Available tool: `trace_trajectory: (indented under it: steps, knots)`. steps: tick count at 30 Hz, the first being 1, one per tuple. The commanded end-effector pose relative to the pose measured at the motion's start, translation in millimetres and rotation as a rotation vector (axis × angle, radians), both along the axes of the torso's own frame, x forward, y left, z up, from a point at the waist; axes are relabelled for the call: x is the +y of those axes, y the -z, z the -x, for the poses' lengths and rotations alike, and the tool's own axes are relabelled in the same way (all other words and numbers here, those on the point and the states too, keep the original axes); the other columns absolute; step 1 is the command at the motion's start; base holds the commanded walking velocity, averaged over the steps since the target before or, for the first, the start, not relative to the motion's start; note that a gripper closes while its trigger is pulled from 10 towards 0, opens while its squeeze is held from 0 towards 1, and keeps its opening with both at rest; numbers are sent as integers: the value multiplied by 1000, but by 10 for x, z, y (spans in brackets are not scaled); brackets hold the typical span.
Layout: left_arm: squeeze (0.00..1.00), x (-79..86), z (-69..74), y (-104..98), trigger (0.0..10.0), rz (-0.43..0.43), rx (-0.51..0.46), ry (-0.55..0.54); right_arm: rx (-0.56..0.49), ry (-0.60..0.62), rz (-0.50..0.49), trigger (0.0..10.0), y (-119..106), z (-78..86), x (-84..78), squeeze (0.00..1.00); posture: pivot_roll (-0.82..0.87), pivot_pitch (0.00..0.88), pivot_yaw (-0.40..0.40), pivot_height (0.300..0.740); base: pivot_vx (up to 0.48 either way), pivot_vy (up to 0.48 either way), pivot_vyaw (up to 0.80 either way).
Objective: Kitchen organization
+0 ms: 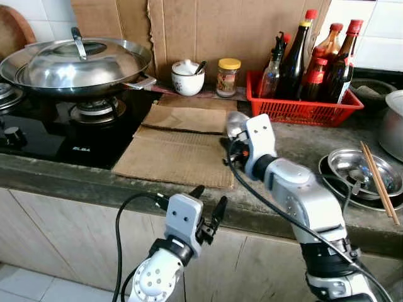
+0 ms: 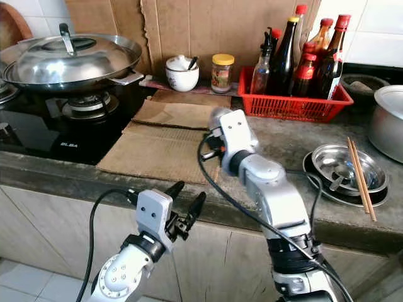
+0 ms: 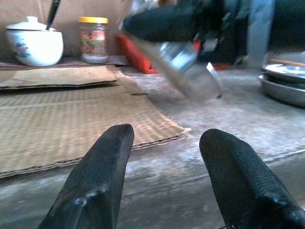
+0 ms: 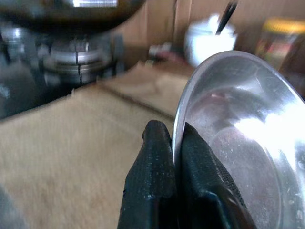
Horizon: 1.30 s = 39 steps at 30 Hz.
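While the robot stands at the kitchen surface, the scene from near to far runs so:

Left hand [image 1: 210,202]: nearest the camera, raised in front of the cabinet doors below the surface's front edge; its two black fingers [image 3: 97,179] stand wide apart with nothing between them.

Surface [image 1: 302,148]: grey stone, with flattened cardboard sheets [image 1: 179,154] lying on it beside a black gas hob [image 1: 44,135].

Right hand [image 4: 174,143]: reached out over the surface, above the right edge of the cardboard; its fingers are pinched narrow on the rim of a small steel bowl [image 4: 243,143].

Small steel bowl: held clear of the surface and tilted on edge, its hollow side turned toward the wrist camera.

Steel dishes [image 1: 362,173]: stacked on the surface to the right of the right arm, a spoon inside and a pair of chopsticks [image 1: 380,182] laid across them.

Pot [image 1: 393,129]: pale metal, at the far right edge, beyond the dishes.

Wok [image 1: 75,69]: on the hob's burner at the left, covered by a steel lid.

White lidded cup [image 1: 187,77]: at the back, with a spoon handle sticking out.

Yellow-capped jar [image 1: 227,77]: just beside the cup, on its right.

Red basket [image 1: 302,104]: at the back right, holding several dark sauce bottles [image 1: 318,63] upright.

Backdrop: cardboard propped against the white-tiled wall.
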<state>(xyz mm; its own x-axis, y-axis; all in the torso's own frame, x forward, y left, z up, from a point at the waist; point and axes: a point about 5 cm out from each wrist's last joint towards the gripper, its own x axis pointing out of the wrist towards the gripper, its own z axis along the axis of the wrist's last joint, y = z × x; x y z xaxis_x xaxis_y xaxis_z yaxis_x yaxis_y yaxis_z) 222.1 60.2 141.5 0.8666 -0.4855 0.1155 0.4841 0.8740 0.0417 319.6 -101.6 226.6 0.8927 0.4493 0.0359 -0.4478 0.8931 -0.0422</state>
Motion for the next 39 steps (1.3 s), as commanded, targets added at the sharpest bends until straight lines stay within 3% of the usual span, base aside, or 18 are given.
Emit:
trace_trajectory:
  steps: [1,4,9,20,21,22,23,39]
  knots:
    - [0,-7,-18,-5,10000,-11,-9,0,-92,39,-42,0,-124,60,-38,0,10,0,-36,740,0,0,0]
    - [0,-7,-18,-5,10000,-11,-9,0,-92,39,-42,0,-124,60,-38,0,10,0,-36,740,0,0,0]
    - [0,37,-72,-28,10000,-38,-36,-14,-312,130,-149,0,-264,351,-12,0,6,0,-13,740,0,0,0]
    - [0,38,-75,-37,10000,-30,-40,-7,-342,155,-174,0,-203,433,-7,0,8,0,-5,740,-44,0,0]
    - [0,39,-77,-40,10000,-31,-42,-7,-346,157,-170,2588,-191,441,-1,0,8,0,-5,740,-289,0,0]
    - [0,39,-79,-42,10000,-32,-43,-7,-349,159,-168,2588,-183,446,3,0,8,0,-5,740,-289,0,0]
    - [0,40,-82,-46,10000,-35,-45,-8,-348,159,-163,10000,-162,456,10,0,9,0,-5,740,-304,0,0]
    - [0,36,-74,-45,10000,-40,-49,-5,-381,36,-91,10000,-143,503,66,0,8,0,-9,740,-354,0,0]
